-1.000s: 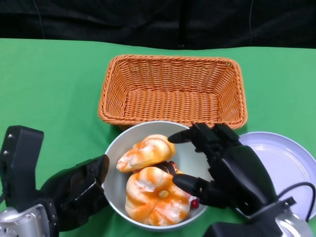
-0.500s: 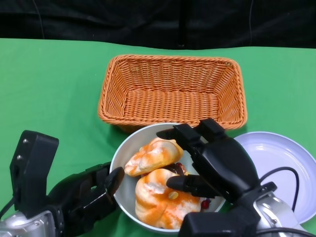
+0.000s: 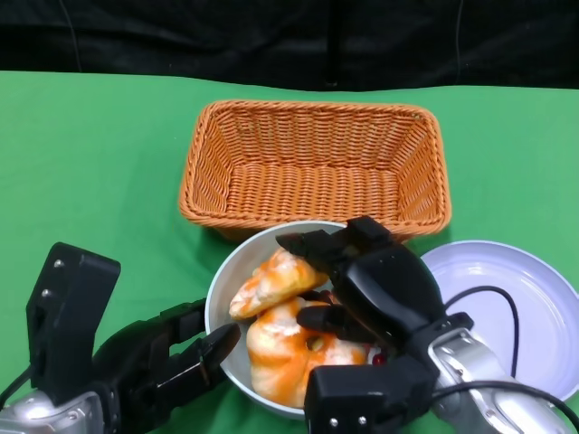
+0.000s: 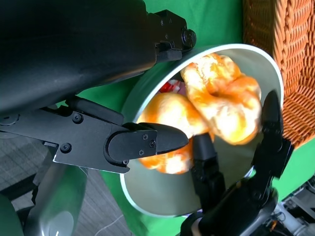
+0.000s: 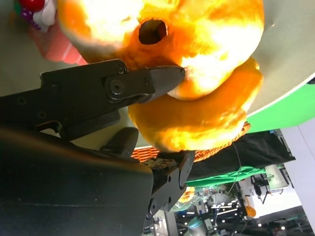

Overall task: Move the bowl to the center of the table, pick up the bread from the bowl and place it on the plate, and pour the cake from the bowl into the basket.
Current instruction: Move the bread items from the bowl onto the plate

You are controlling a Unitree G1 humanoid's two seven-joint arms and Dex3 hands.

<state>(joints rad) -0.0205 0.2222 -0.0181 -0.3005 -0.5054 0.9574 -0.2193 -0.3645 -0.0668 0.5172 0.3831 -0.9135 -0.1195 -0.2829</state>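
The grey bowl (image 3: 237, 259) stands just in front of the orange wicker basket (image 3: 312, 185) and holds two glazed breads. My right hand (image 3: 380, 289) reaches into the bowl. Its fingers straddle the upper bread (image 3: 270, 282): one lies over the far side, the thumb presses into the gap against the lower bread (image 3: 280, 354). In the right wrist view both fingertips (image 5: 165, 78) touch this bread (image 5: 197, 123). Bits of red and pink cake (image 3: 375, 360) peek out under the breads. My left hand (image 3: 154, 366) grips the bowl's near-left rim (image 4: 162, 194).
The white plate (image 3: 529, 303) lies to the right of the bowl, partly behind my right forearm and its black cable. The basket is empty. Green cloth covers the table, with a black backdrop beyond its far edge.
The bowl has slid a little right and towards the basket with my left hand. My right hand has moved in over the breads and its fingers have narrowed around the upper one.
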